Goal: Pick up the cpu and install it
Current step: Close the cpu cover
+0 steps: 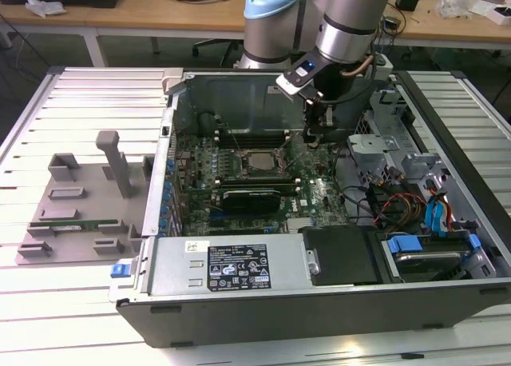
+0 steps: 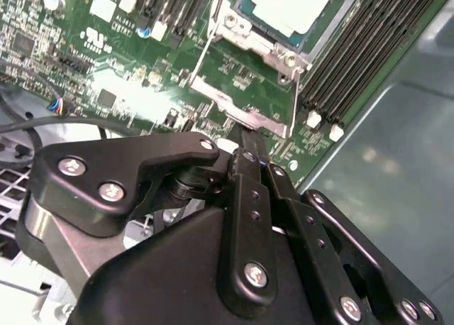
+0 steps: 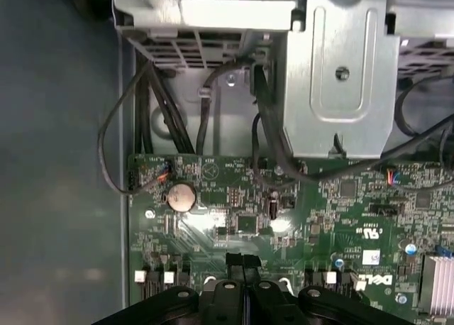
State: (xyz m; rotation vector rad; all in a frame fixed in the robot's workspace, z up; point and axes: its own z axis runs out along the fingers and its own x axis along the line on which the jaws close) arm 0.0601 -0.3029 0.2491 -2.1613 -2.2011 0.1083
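Note:
The cpu [image 1: 257, 160] lies flat in its socket on the green motherboard inside the open computer case. Its pale silvery top [image 2: 291, 6] sits inside the metal socket frame [image 2: 245, 112]. My gripper [image 1: 314, 138] hangs over the board just to the exterior view's right of the socket. In both wrist views the two black fingers are pressed together, with nothing seen between them. The tips [image 2: 250, 135] are close to the corner of the socket frame; I cannot tell if they touch it. In the first wrist view the gripper [image 3: 242, 260] points at the board.
A black graphics card [image 1: 251, 196] lies in front of the socket. A silver power supply [image 1: 231, 264] fills the case front. A metal drive cage [image 3: 340, 69] with cables stands to the exterior view's right. A grey fixture [image 1: 80, 206] stands outside the case.

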